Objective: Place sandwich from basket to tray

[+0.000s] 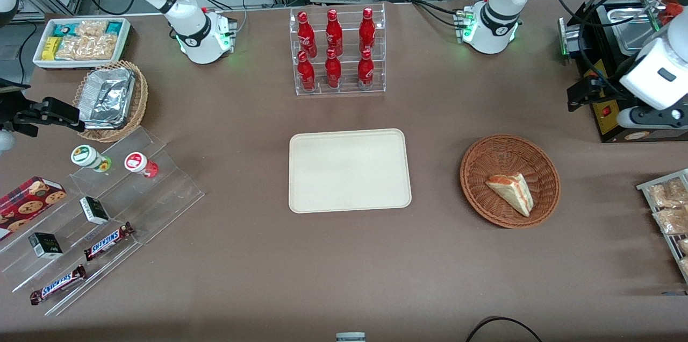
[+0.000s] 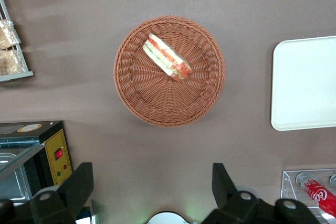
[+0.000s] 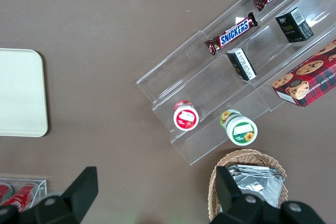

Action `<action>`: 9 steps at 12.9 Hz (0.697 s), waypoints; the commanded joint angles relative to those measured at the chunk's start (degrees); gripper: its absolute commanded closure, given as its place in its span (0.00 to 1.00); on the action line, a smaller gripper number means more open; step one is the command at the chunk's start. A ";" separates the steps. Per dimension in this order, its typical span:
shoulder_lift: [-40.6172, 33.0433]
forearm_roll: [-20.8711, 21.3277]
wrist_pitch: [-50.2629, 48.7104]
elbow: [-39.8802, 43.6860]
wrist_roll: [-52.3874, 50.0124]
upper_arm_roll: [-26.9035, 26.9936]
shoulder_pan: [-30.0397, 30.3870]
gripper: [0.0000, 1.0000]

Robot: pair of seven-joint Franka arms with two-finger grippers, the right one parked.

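Note:
The sandwich (image 1: 510,191) (image 2: 168,57), a pale bread wedge with orange-red and green layers, lies in the round reddish-brown wicker basket (image 1: 473,162) (image 2: 136,95). The cream tray (image 1: 349,170) (image 2: 304,82) lies flat and bare at mid-table, beside the basket and apart from it. My gripper (image 1: 579,95) (image 2: 152,170) hangs high over the table by the black appliance, farther from the front camera than the basket. It is open, fingers (image 2: 84,179) spread wide with only brown tabletop between them.
A clear rack of red bottles (image 1: 337,51) stands farther back than the tray. A black appliance (image 1: 613,62) and a wire rack of snack packets (image 1: 669,207) sit at the working arm's end. Acrylic steps with candy bars (image 1: 107,213) and a foil-filled tan basket (image 1: 110,97) lie toward the parked arm's end.

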 commanded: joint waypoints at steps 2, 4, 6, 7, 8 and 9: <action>0.36 -0.97 -0.58 1.17 -0.39 0.69 -0.12 0.00; 0.63 -0.36 -0.57 0.73 -0.48 0.69 -0.21 0.00; 0.63 -0.01 -0.84 0.38 -0.48 0.78 -0.21 0.00; 0.80 0.17 -0.40 -0.06 -0.56 0.78 -0.12 0.00; 1.07 0.17 0.21 -0.50 -0.91 0.78 -0.12 0.00; 1.76 0.26 1.52 -1.72 -2.48 0.78 -0.12 0.00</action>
